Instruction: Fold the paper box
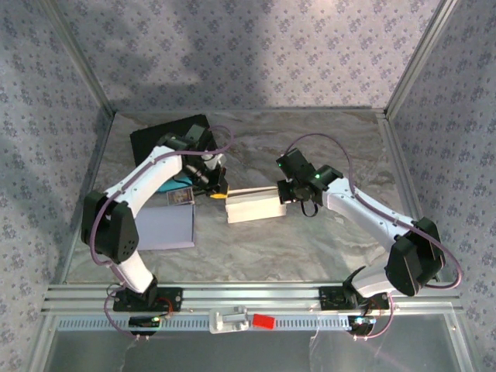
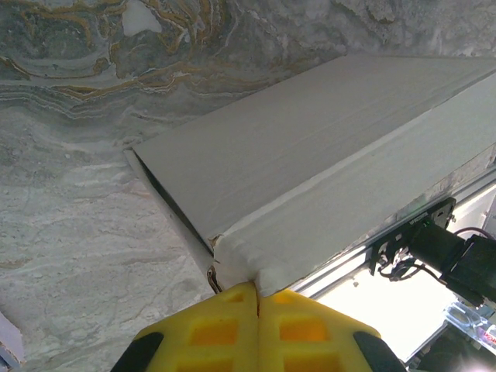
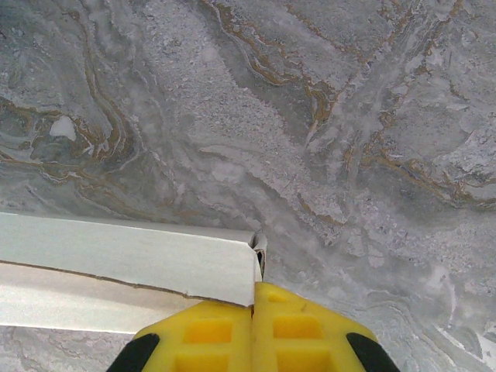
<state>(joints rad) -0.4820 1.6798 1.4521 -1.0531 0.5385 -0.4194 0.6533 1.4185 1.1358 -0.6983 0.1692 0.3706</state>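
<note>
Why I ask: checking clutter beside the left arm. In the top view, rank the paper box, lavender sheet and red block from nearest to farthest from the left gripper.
1. paper box: at the left gripper fingertips, just to its right.
2. lavender sheet: to its left, nearer the bases.
3. red block: on the front rail, clearly farthest.

The paper box (image 2: 310, 155) runs off the right edge of the left wrist view and off the left edge of the right wrist view. The bottom edge cuts both the left gripper (image 2: 257, 293) and the right gripper (image 3: 254, 288), and whether their closed tips pinch paper cannot be told. From above, the left arm (image 1: 143, 182) hides part of a black sheet (image 1: 151, 142) and most of a teal thing (image 1: 166, 188).
</note>
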